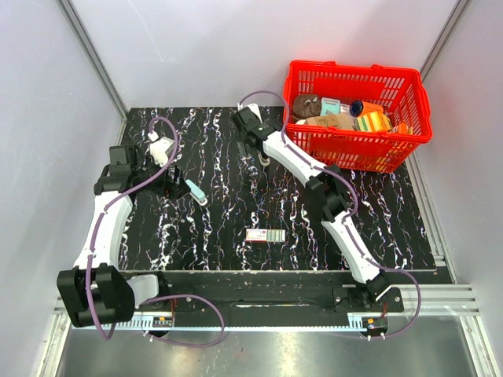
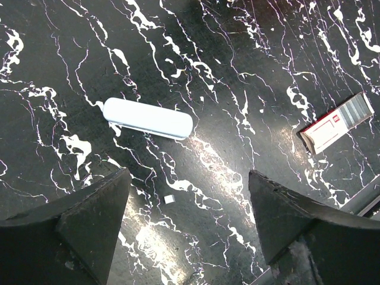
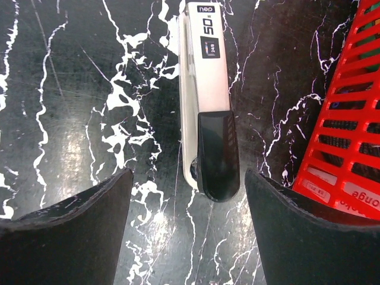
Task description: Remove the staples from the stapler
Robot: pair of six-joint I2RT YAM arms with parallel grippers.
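Observation:
The stapler (image 3: 211, 101), a slim bar with a black top and a silvery-white body, lies flat on the black marbled table. My right gripper (image 3: 188, 173) hovers over its near end, open and empty, with the black tip between the fingers but untouched. In the top view the right gripper (image 1: 258, 151) sits at the table's far middle and hides most of the stapler. My left gripper (image 2: 189, 175) is open and empty above bare table; in the top view it (image 1: 174, 174) is at the far left.
A pale blue oblong case (image 2: 148, 119) lies just ahead of the left gripper, also in the top view (image 1: 197, 191). A flat red-and-white box (image 1: 265, 235) lies at the table's middle. A red basket (image 1: 357, 153) of items stands at the back right, close beside the stapler (image 3: 350, 119).

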